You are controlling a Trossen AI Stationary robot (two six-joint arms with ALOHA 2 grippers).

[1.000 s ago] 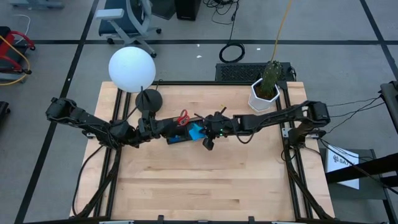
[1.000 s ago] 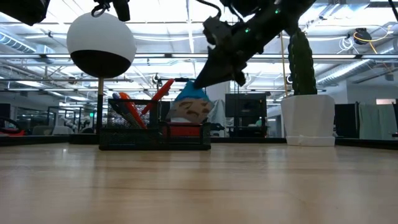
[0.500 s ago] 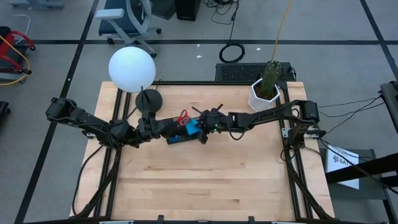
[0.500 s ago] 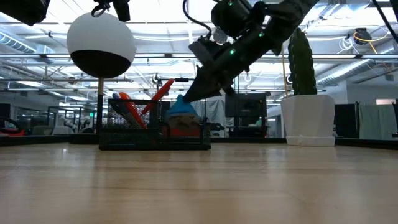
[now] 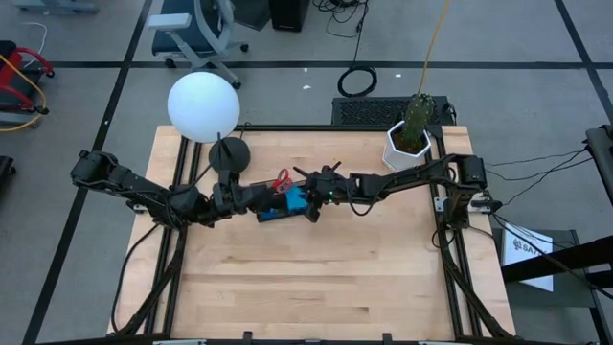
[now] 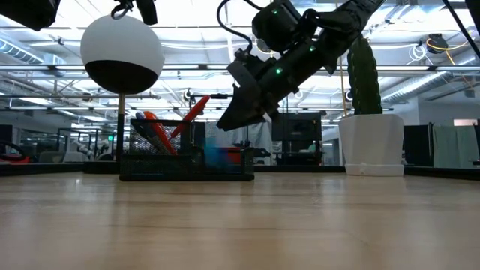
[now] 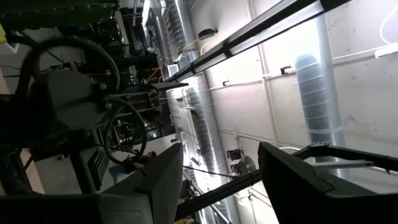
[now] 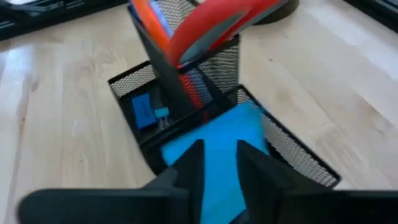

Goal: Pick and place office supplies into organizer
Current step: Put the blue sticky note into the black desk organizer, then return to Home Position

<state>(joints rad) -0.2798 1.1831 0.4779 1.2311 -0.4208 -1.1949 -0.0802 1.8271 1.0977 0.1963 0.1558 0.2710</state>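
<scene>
A light wooden counter (image 5: 316,278) fills the middle of the overhead view. Just above its centre sits a low black mesh organizer (image 5: 280,203) with a tall pen cup at one end and a shallow compartment beside it.

The right end effector (image 5: 311,199) reaches in from the right of the frame and hovers just over the organizer. In the right wrist view its two dark fingers (image 8: 189,163) stand a little way apart, with nothing between them. Directly under them, a blue square notepad (image 8: 214,149) lies inside the shallow mesh compartment. A tiny blue eraser (image 8: 142,110) rests in a narrower compartment next to it. Red-handled scissors (image 8: 214,23) lean out of the mesh cup, along with an orange marker (image 8: 148,14).

In the table-level view, the right end effector (image 6: 232,118) hangs above the organizer (image 6: 187,154) at centre left, and the scissors (image 6: 191,114) and the orange marker (image 6: 152,124) poke up from it.

The left end effector (image 5: 233,195) is held high above the counter, overlapping the left end of the organizer in the overhead view. Its wrist view looks up at ceiling pipes, with its two fingers (image 7: 163,180) spread apart and empty.

A white globe lamp (image 5: 203,107) stands at the upper left of the counter, and a white hexagonal pot with a cactus (image 5: 408,142) at the upper right.
</scene>
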